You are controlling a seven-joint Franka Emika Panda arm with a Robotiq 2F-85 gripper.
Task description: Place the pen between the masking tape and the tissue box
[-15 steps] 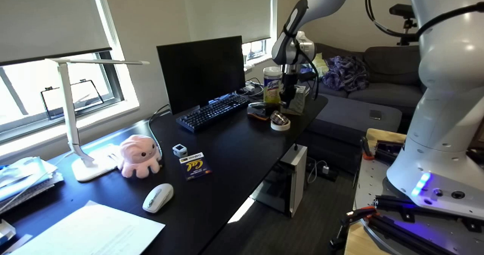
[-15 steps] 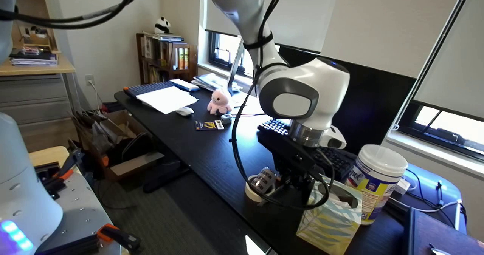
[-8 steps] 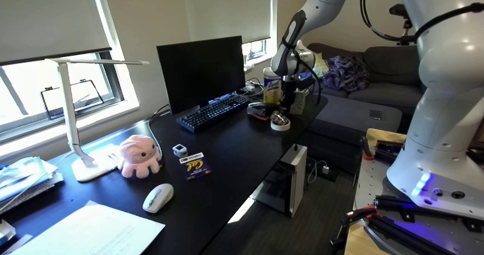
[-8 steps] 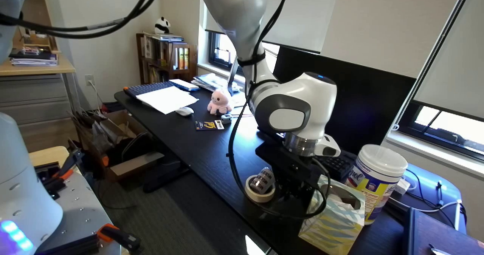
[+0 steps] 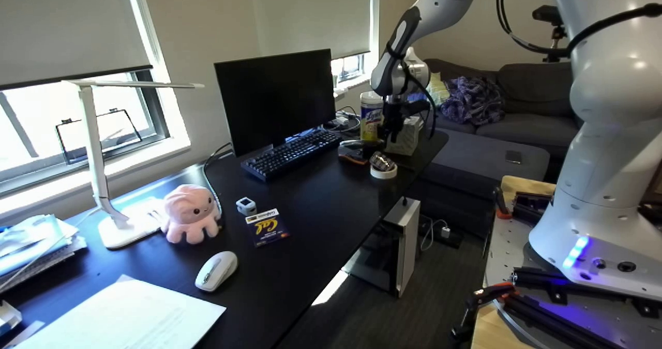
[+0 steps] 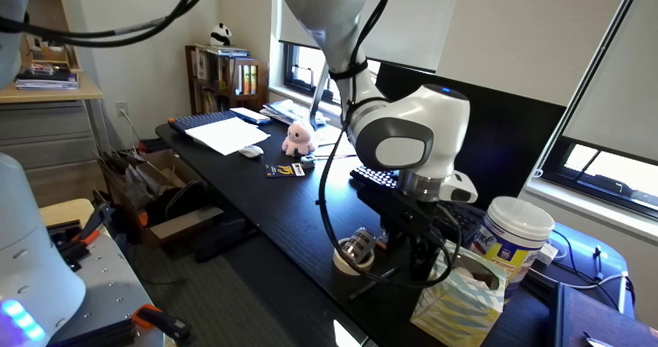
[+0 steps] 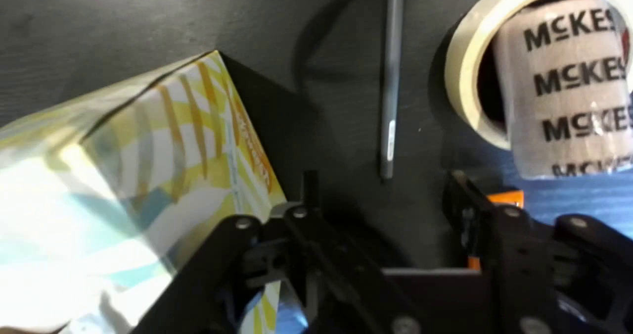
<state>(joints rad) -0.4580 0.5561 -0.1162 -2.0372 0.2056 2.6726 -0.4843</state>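
A slim dark grey pen (image 7: 391, 71) lies flat on the desk between the masking tape and the tissue box, touching neither; an exterior view also shows the pen (image 6: 361, 291). The cream masking tape (image 7: 464, 71) lies flat to its right in the wrist view, and the masking tape (image 5: 383, 174) is nearer the desk's front in an exterior view. At left in the wrist view stands the yellow-and-white tissue box (image 7: 198, 141), also the tissue box (image 6: 455, 311) outside. My gripper (image 7: 384, 181) hangs above the desk, open and holding nothing, its left finger close beside the box.
A printed bandage roll (image 7: 564, 86) leans inside the tape ring. Near the right finger is an orange-and-dark object (image 7: 509, 198). A Lysol canister (image 6: 506, 254) stands behind the tissue box. The keyboard (image 5: 295, 152) and monitor (image 5: 279, 101) line the wall side.
The gripper dipped to the desk, opened and rose again. The pen, tilted at the gripper a second ago, now lies on the desk. The tissue box has shifted slightly away from the tape.
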